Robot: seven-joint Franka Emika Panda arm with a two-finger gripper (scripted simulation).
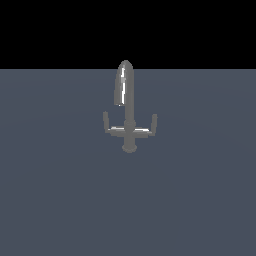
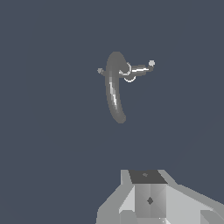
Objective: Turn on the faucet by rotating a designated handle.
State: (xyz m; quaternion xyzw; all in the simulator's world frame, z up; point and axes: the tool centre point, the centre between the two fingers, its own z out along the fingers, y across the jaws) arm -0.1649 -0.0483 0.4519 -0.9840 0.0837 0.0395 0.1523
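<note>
The faucet (image 1: pixel 127 107) is a small dull-grey tap with a tall arched spout, standing on a round base in the middle of the flat grey surface. Its handle (image 1: pixel 145 131) is the thin L-shaped lever branching to the exterior view's right, with a short upturned tip. A mirror lever (image 1: pixel 111 129) branches the other way. The wrist view looks down on the faucet (image 2: pixel 114 89) and the handle (image 2: pixel 141 69) from above. Only part of my gripper (image 2: pixel 149 200) shows there, at the picture's edge, well apart from the faucet. Its fingertips are in view. The gripper is out of the exterior view.
The faucet stands alone on a plain blue-grey surface (image 1: pixel 60 200) that ends in a black background behind it.
</note>
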